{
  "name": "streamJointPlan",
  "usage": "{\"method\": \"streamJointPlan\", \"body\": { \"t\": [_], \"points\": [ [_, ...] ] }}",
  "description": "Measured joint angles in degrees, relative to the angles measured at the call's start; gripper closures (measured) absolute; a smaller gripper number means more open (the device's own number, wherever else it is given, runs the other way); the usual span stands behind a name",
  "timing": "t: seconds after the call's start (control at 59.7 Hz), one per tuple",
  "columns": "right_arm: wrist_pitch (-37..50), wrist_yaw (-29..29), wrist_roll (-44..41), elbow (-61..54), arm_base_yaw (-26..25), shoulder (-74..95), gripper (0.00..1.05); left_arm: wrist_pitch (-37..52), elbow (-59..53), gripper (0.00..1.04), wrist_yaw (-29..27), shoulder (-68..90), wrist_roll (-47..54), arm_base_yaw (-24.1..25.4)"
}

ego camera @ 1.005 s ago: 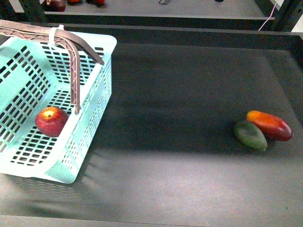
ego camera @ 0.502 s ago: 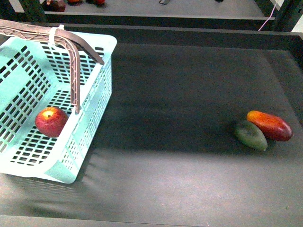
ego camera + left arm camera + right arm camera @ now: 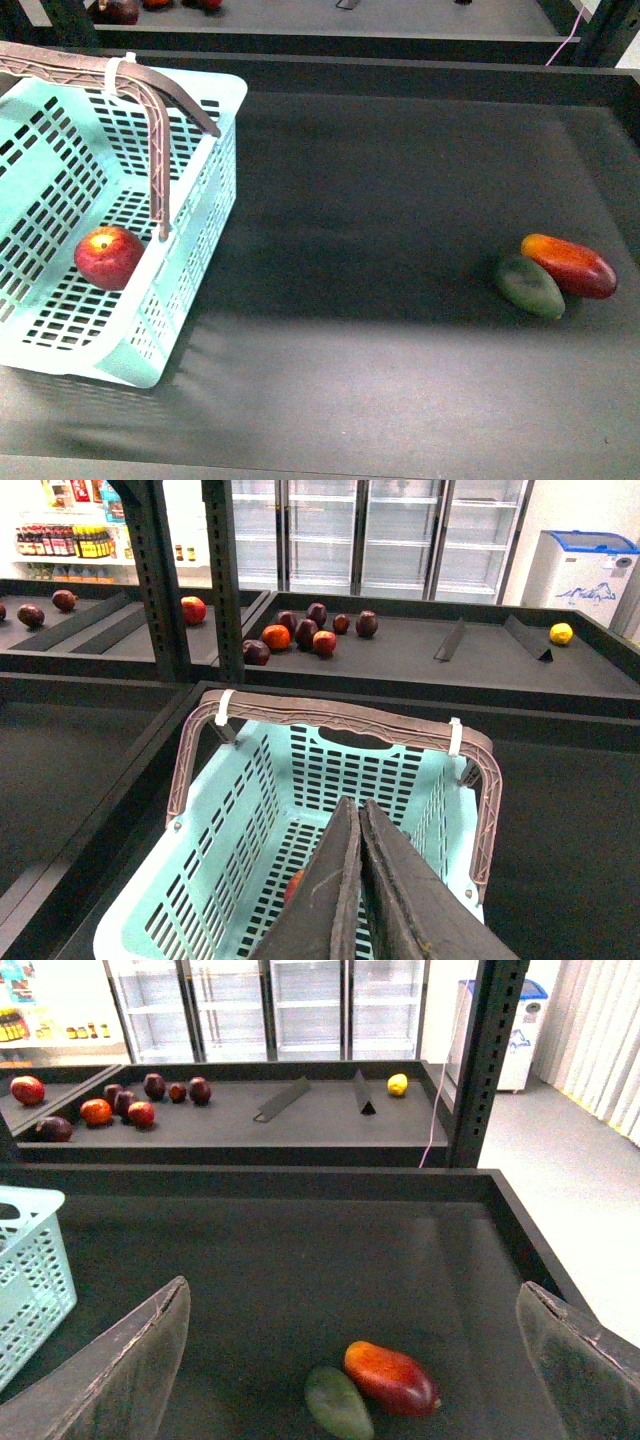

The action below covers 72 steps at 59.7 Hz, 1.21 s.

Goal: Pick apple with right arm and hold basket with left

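The red apple [image 3: 108, 256] lies on the slotted floor of the light aqua basket [image 3: 190, 260] at the left of the dark table, below the raised brown handle [image 3: 160, 95]. Neither arm shows in the front view. In the left wrist view my left gripper [image 3: 357, 805] is shut and empty, raised above the basket [image 3: 210, 855], and its fingers hide most of the apple [image 3: 293, 888]. In the right wrist view my right gripper [image 3: 355, 1305] is open wide and empty, well above the table, with a corner of the basket [image 3: 30, 1270] far to one side.
A red-orange mango [image 3: 570, 265] and a dark green mango [image 3: 530, 286] lie touching at the table's right; both show between the right gripper's fingers [image 3: 392, 1378] [image 3: 338, 1404]. A shelf with several fruits [image 3: 305, 632] stands behind the table, past a raised rim [image 3: 380, 62].
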Motion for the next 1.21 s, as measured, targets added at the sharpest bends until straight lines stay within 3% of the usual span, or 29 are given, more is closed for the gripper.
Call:
{"method": "streamJointPlan", "body": {
  "t": [0.435, 0.938, 1.206],
  "points": [
    [0.0, 0.0, 0.0, 0.0, 0.0, 0.0, 0.09, 0.0, 0.0, 1.0, 0.0, 0.0, 0.0, 0.0],
    [0.0, 0.0, 0.0, 0.0, 0.0, 0.0, 0.09, 0.0, 0.0, 0.06, 0.0, 0.0, 0.0, 0.0],
    [0.0, 0.0, 0.0, 0.0, 0.0, 0.0, 0.09, 0.0, 0.0, 0.07, 0.0, 0.0, 0.1, 0.0]
  ]
}}
